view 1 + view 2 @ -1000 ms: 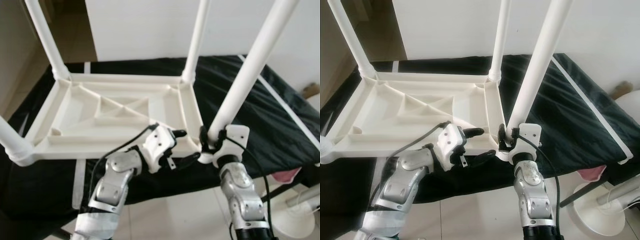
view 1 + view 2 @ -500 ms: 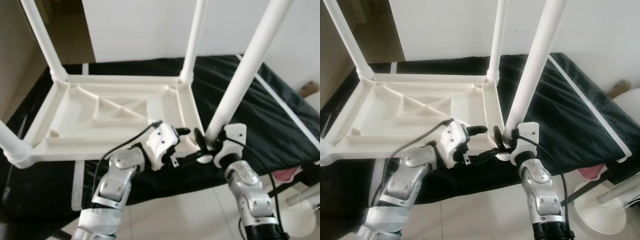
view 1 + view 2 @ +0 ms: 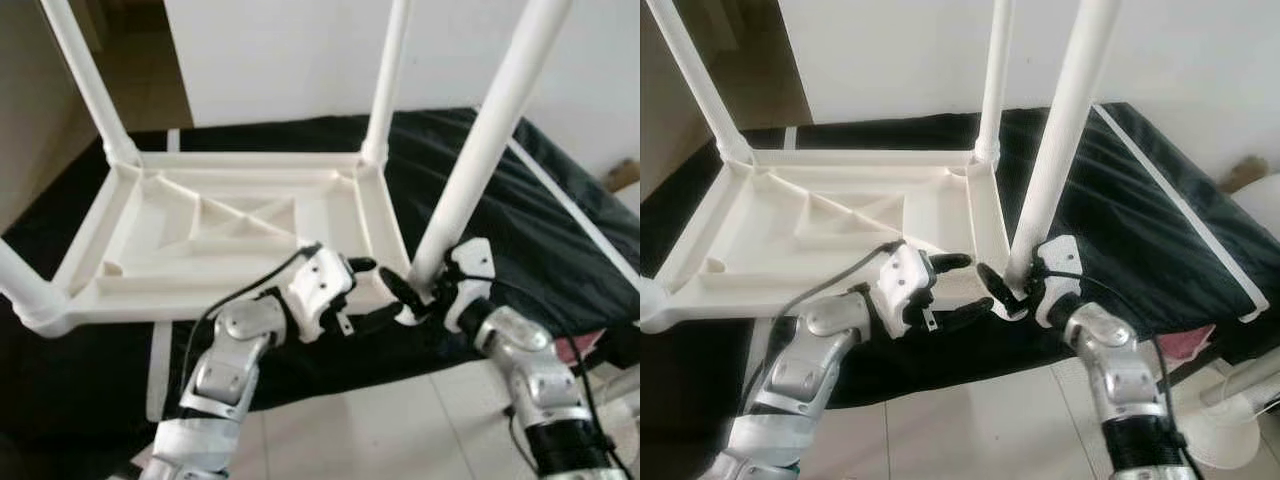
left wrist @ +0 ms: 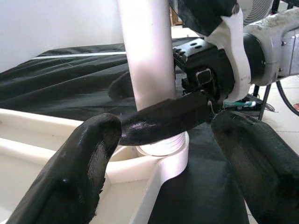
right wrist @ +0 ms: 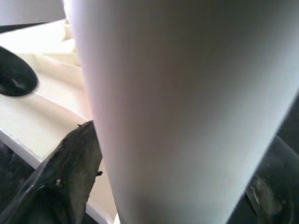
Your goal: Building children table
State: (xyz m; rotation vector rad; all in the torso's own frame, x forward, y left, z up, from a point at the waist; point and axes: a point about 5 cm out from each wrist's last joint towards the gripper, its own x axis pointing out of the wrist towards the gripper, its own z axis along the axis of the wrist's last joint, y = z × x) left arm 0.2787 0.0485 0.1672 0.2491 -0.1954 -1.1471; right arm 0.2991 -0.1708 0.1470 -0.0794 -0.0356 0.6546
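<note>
A white plastic children's table [image 3: 120, 290] lies upside down on a black-covered surface, legs pointing up. My right gripper [image 3: 415, 290] is shut on the base of the near right leg [image 3: 480, 150], where it meets the corner socket. In the right wrist view that leg [image 5: 187, 116] stands between the fingers [image 5: 60, 182]. My left gripper [image 3: 368, 292] is open just left of that corner, holding nothing. The left wrist view shows its fingertips [image 4: 79, 172] spread before the leg [image 4: 147, 51], with one right-gripper finger [image 4: 163, 119] across the leg's base.
Three more legs stand up: far left [image 3: 90, 80], far right [image 3: 385, 80] and near left [image 3: 20, 280]. The black cover [image 3: 560, 230] has a white edge strip. A white fan base [image 3: 1240, 410] and a pink object [image 3: 1185, 342] sit on the tiled floor at right.
My right forearm has swung out to the right, turning the gripper around the leg's base. The left gripper has stayed open near the same corner. The camera has shifted slightly.
</note>
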